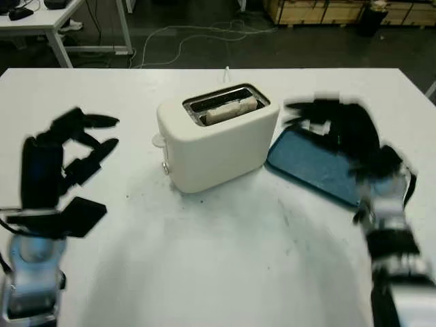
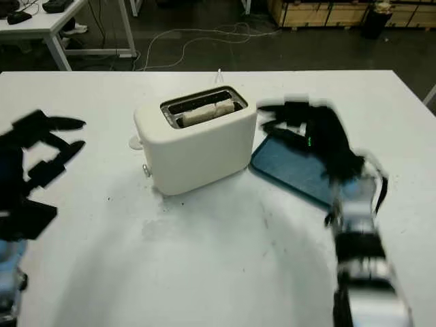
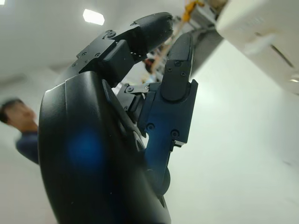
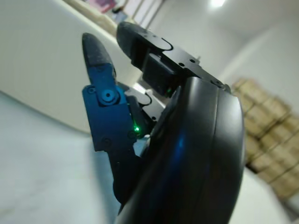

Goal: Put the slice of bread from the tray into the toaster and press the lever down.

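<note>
The slice of bread already sits in the slot of the cream toaster, its pale top edge poking just above the rim, lying a little askew along the slot. The blue tray beside the toaster, toward the robot's right, carries nothing. What remains, as I judge it, is the lever, a small cream tab on the toaster's end that faces the robot's left.

The left hand hangs above the desk well apart from that end, holding nothing, its fingers extended and not wrapped on anything. The right hand is over the tray, also holding nothing, fingers loosely extended.

To press well, the left hand should bring one fingertip squarely over the tab and push straight down. A sideways push would likely slide the light toaster across the desk. The right hand could steady the body.
</note>
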You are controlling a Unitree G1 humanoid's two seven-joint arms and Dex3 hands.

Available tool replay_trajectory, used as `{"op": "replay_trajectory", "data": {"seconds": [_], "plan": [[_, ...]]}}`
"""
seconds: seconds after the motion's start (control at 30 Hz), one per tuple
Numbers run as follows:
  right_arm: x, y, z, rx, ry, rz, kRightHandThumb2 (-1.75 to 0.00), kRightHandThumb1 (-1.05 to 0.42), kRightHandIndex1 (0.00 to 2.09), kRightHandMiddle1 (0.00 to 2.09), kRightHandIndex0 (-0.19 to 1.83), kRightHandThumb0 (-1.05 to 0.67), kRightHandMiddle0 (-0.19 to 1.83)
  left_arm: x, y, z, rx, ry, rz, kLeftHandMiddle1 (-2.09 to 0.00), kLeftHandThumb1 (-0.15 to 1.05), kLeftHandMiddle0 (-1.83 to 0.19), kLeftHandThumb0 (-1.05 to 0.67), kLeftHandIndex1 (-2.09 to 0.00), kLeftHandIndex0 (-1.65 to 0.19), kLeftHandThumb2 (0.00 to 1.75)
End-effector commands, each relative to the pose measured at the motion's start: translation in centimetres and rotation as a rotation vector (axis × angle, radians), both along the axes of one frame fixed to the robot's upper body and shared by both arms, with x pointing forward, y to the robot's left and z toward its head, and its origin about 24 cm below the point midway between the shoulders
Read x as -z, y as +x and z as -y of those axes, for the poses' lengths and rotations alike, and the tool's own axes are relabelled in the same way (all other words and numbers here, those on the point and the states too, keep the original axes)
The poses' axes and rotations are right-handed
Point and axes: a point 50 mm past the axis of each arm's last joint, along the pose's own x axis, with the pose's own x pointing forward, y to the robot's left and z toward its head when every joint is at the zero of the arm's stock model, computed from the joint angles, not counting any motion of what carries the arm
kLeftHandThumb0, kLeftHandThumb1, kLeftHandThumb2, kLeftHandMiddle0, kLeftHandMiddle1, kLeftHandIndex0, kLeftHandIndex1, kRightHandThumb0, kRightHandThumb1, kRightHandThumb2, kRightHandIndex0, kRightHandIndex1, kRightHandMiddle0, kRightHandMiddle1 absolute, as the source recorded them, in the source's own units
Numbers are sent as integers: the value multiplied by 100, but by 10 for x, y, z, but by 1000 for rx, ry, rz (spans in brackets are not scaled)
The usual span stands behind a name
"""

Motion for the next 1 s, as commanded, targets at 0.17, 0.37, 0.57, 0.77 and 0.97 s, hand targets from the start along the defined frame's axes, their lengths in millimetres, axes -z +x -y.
{"op": "replay_trajectory", "data": {"seconds": [0.17,0.37,0.57,0.77,0.97], "plan": [[17,-23,-15,-9,102,-96,-1,-90,37,2,111,-49,112,-32,8,-6,46,154,59,-125,82,-85,-35,-41,-107,0],[12,-24,-25,-59,105,-115,0,-91,36,2,113,-50,114,-45,28,-7,104,316,-23,-98,81,-99,-29,-23,-115,0],[13,-21,-27,-67,103,-124,0,-90,36,2,113,-50,114,-53,50,-2,145,497,-115,-92,83,-107,-28,-16,-120,0],[14,-21,-27,-66,96,-128,0,-91,36,1,113,-49,115,-52,70,9,137,716,-193,-74,87,-115,-36,-9,-126,1],[15,-20,-28,-63,100,-119,0,-91,37,1,113,-49,115,-43,81,23,160,841,-187,-72,87,-122,-37,-8,-130,0]]}}
